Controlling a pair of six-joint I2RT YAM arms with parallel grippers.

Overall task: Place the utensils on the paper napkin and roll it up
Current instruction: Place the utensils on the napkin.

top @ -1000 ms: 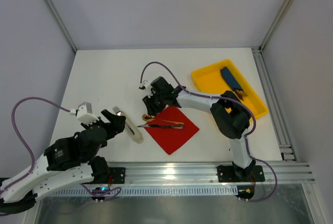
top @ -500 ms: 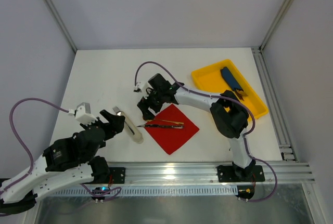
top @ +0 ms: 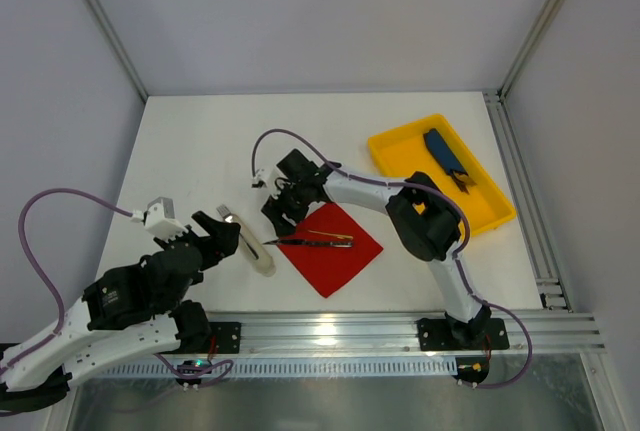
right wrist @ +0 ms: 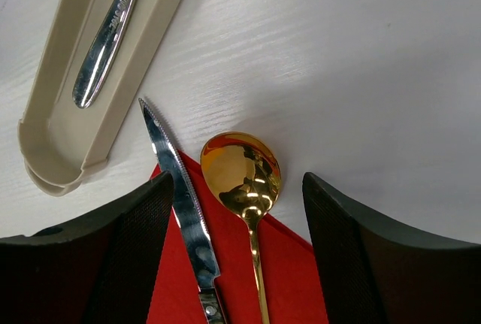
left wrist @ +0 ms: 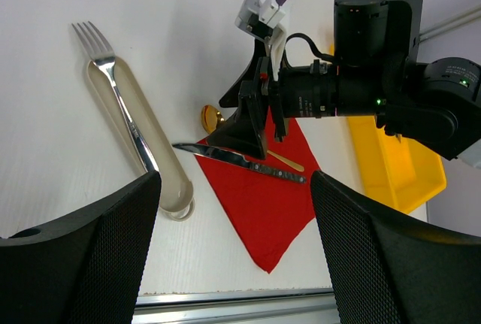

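A gold spoon (right wrist: 240, 172) lies with its polished bowl on bare white bench (top: 200, 141), just off the left corner of the red paper napkin (top: 335, 256), its slim handle running onto the sheet. Beside it a serrated table knife (right wrist: 180, 196) crosses the same corner, tip on the bench, dark handle on the red. The silver fork (left wrist: 113, 83) rests in a beige sleeve (left wrist: 161, 166) just left of the napkin. The right pincer (top: 279, 213) hovers over the spoon bowl, jaws spread, gripping nothing. The left pincer (top: 220, 233) stands wide apart and empty by the sleeve. The napkin sits cornerwise, its near corner close to the front rail. Open bench stretches behind and to the left. A yellow tray (top: 400, 156) holding a dark-blue item (top: 445, 156) hugs the right edge.
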